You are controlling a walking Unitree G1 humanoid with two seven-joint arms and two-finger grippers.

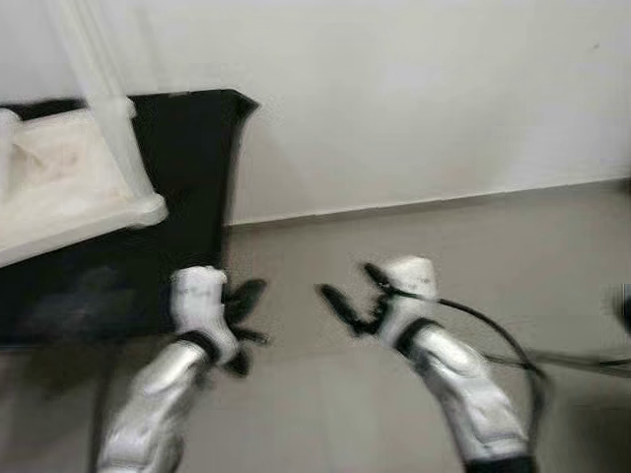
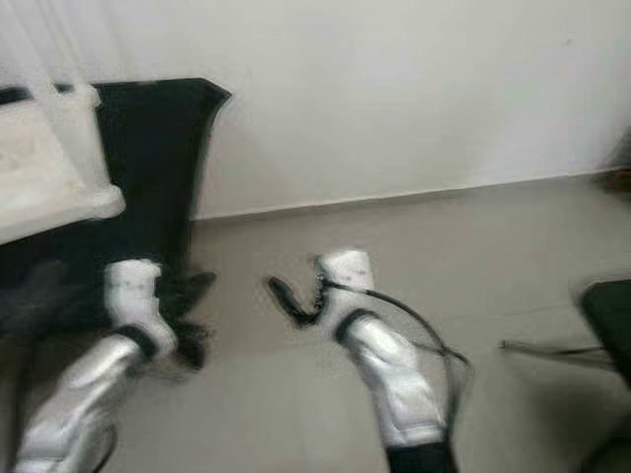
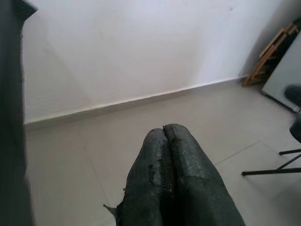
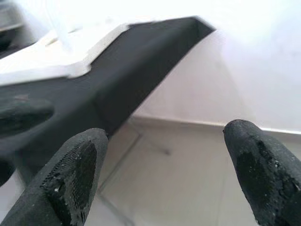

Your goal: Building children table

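Blurred head views, looking down at a grey tiled floor [image 1: 394, 434] meeting a white wall [image 1: 414, 89].

At upper left of the frame, a white table [image 1: 69, 187] lying on a black cloth [image 1: 187, 168], with one white leg [image 1: 99, 69] rising toward the top edge; probably upside down, though the blur makes that hard to confirm. Black cloth draped over a raised table at left, ending above the floor.

Lower left of centre, left gripper [image 1: 243, 325] on a silver arm, held over the floor just beside the cloth's edge. In the left wrist view, fingers [image 3: 188, 179] pressed together with nothing between them, pointing at bare floor and the wall's base.

Right of centre, right gripper [image 1: 350, 296] on its silver arm, a black cable [image 1: 493, 335] looping from the wrist. In the right wrist view, fingers [image 4: 70, 183] spread wide apart and holding nothing, aimed at the cloth and the table's white corner beyond.

At far right edge, thin dark bars [image 1: 582, 363] low over the floor, too blurred to identify.
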